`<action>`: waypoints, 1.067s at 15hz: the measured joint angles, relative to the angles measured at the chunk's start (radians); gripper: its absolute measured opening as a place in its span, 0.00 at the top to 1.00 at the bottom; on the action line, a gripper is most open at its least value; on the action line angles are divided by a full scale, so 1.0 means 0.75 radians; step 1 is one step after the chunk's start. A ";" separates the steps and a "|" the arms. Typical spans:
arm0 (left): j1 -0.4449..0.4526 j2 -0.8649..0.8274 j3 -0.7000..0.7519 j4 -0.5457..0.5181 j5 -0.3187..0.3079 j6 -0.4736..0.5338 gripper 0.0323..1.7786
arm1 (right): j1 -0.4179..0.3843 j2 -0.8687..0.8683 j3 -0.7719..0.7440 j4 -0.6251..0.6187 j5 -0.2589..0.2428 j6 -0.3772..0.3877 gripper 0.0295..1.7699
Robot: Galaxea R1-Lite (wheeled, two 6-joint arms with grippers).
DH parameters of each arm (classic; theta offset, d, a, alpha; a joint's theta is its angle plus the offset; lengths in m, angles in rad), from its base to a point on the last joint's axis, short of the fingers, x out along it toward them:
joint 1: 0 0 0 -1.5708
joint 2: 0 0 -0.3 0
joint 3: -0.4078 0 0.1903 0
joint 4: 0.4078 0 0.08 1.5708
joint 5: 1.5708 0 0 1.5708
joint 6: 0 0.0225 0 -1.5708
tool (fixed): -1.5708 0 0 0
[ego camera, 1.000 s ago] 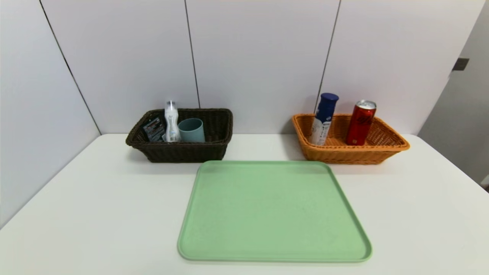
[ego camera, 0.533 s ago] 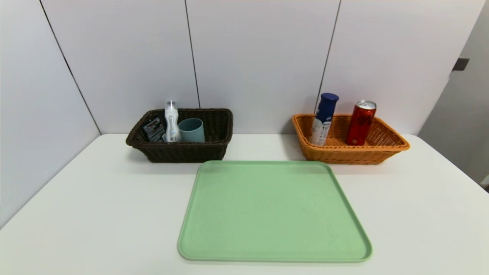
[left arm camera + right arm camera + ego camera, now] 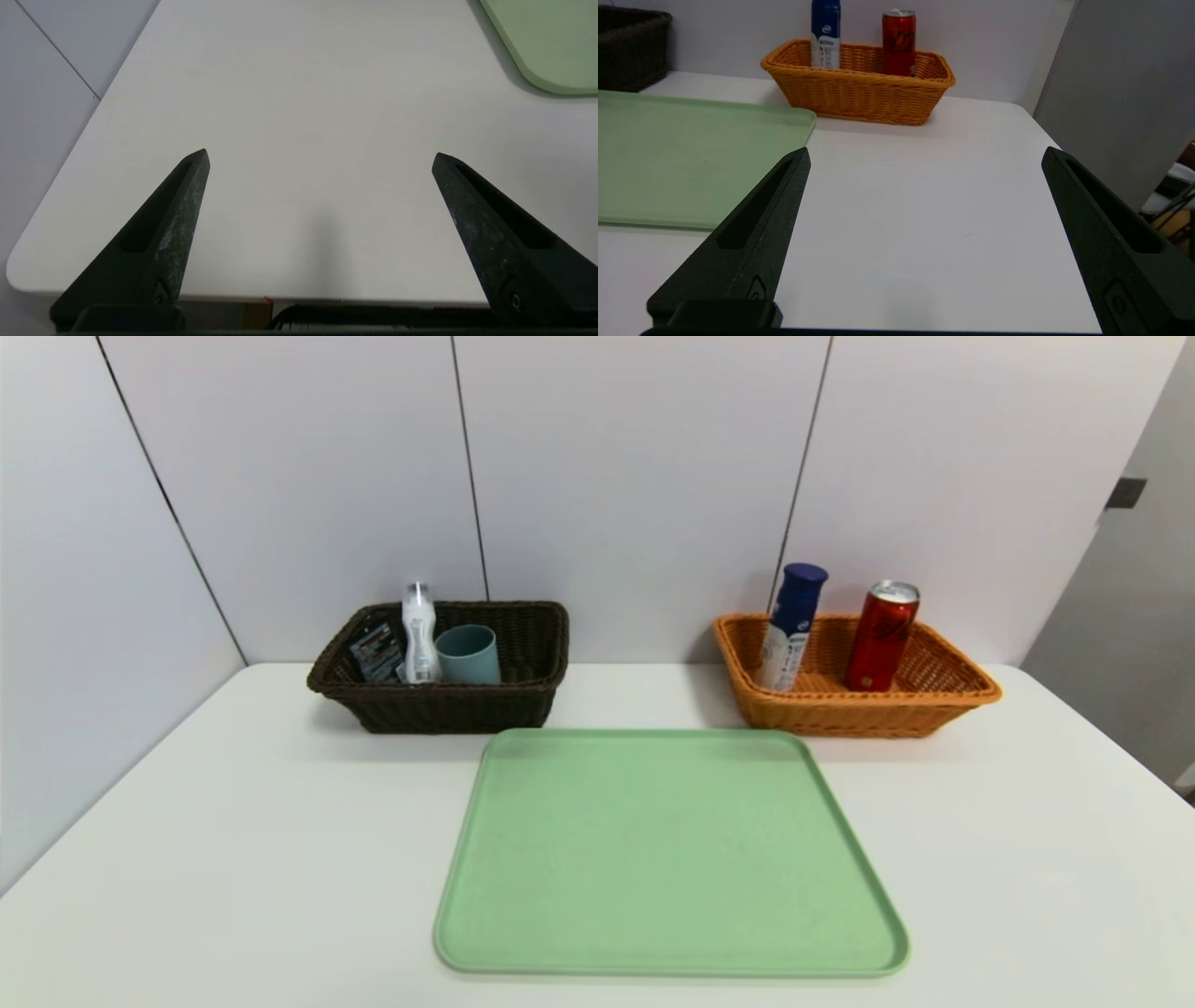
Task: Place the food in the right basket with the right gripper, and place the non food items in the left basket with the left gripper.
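Note:
The orange right basket [image 3: 934, 712] holds the food: a red can [image 3: 880, 637] and a white-and-blue bottle [image 3: 790, 627], both upright. The dark brown left basket [image 3: 448, 709] holds the non food items: a clear whitish bottle [image 3: 419, 633], a teal-grey cup [image 3: 468, 654] and a dark tube [image 3: 375, 651]. Neither arm shows in the head view. My left gripper [image 3: 320, 156] hangs open over the bare table near its front left corner. My right gripper [image 3: 926, 154] is open over the table right of the tray, the orange basket [image 3: 859, 93] far ahead of it.
An empty green tray [image 3: 667, 849] lies in the middle of the white table [image 3: 233, 840], in front of both baskets. White wall panels stand behind the baskets. The table's rounded front left corner [image 3: 18, 275] shows by my left gripper.

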 joint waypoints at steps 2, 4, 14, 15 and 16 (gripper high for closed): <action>0.000 0.000 0.204 -0.312 0.017 0.005 0.05 | -0.001 -0.008 0.042 -0.014 0.049 0.035 0.03; 0.000 0.000 0.387 -0.641 0.014 0.007 0.05 | -0.001 -0.010 0.052 0.137 0.062 0.059 0.03; 0.000 0.000 0.457 -0.673 -0.054 -0.081 0.05 | -0.001 -0.010 0.055 0.203 0.031 0.159 0.03; 0.000 0.000 0.458 -0.673 -0.055 -0.075 0.05 | -0.001 -0.010 0.056 0.203 0.031 0.159 0.03; 0.000 0.000 0.459 -0.673 -0.055 -0.073 0.05 | -0.001 -0.010 0.056 0.203 0.031 0.161 0.03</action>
